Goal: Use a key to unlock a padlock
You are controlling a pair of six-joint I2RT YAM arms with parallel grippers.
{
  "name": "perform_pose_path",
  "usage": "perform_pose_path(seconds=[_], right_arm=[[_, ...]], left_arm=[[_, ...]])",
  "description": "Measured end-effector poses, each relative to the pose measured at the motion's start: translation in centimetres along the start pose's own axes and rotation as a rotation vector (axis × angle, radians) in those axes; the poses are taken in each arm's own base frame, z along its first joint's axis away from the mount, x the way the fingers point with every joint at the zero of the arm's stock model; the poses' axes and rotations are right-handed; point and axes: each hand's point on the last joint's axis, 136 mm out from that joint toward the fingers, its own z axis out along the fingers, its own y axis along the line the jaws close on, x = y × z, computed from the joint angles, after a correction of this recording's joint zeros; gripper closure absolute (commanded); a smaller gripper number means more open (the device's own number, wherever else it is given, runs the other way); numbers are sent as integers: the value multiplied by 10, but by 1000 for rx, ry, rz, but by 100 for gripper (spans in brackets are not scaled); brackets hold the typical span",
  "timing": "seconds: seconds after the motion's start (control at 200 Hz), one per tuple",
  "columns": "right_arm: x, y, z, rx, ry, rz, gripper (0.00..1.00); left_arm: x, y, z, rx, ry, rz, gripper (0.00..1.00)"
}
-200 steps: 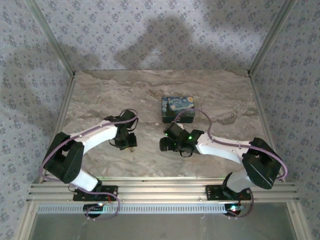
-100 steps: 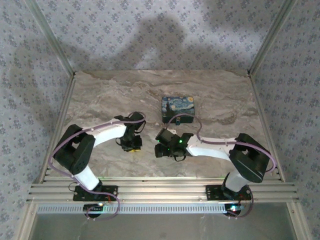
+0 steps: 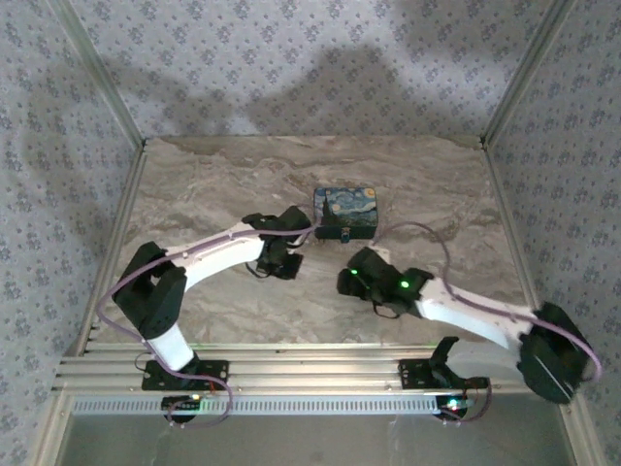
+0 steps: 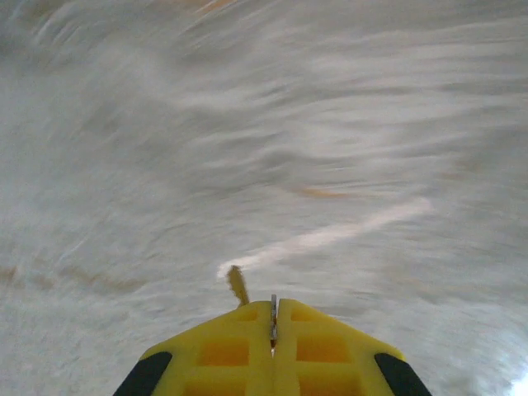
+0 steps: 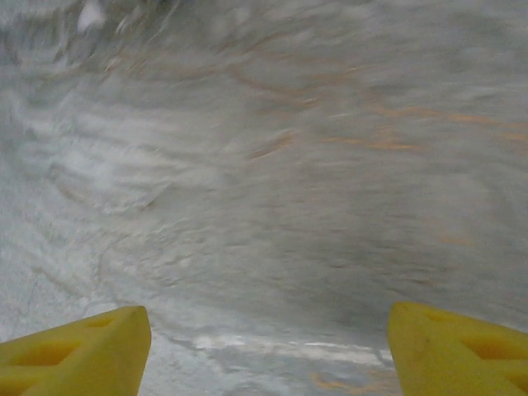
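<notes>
Padlock (image 3: 345, 211): mid-table, far side, untouched.
Left gripper (image 4: 274, 304): pressed together on a thin sliver, likely the key (image 4: 273, 315); has advanced to just beside it.
Right gripper (image 5: 268, 346): spread, empty, drawn back.
Insertion likely next.

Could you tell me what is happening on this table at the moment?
Two robot arms are working on unlocking the padlock on the front of the blue swirly-printed box toward the back of the marble table. The left gripper is shut with a thin metal sliver pinched between its fingers, apparently the key, and sits just left of the padlock without touching it. The right gripper is open with nothing between its fingers, hovering over the table nearer the front. The key has not yet reached the lock.
</notes>
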Motion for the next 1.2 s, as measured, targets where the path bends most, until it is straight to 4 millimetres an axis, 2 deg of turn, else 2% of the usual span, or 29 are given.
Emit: perform_pose_path(seconds=[0.105, 0.16, 0.29, 0.385, 0.47, 0.61, 0.799, 0.889, 1.049, 1.199], right_arm=[[-10, -23, -16, -60, -71, 126, 27], [-17, -29, -27, -110, -108, 188, 27], [-45, -28, -64, -279, -213, 306, 28], [-57, -24, -86, -385, -253, 359, 31], [-60, -19, -92, -448, -238, 385, 34], [-56, -5, -91, -505, -152, 388, 35], [-67, 21, -104, -588, -104, 353, 34], [-72, 33, -114, -619, -98, 327, 33], [-76, 51, -132, -672, -107, 273, 34], [-70, 62, -132, -688, -93, 244, 38]], left_arm=[[-16, -41, -23, 67, -81, 195, 100], [-20, -55, -32, 106, -115, 259, 100], [-27, -74, -56, 215, -180, 336, 100], [-36, -93, -75, 321, -250, 377, 100], [-41, -110, -92, 423, -317, 411, 100], [-39, -132, -117, 574, -390, 478, 100], [-30, -149, -140, 703, -445, 587, 100], [-18, -154, -151, 756, -469, 692, 100], [-6, -151, -164, 759, -538, 817, 100], [-7, -147, -172, 724, -597, 876, 100]])
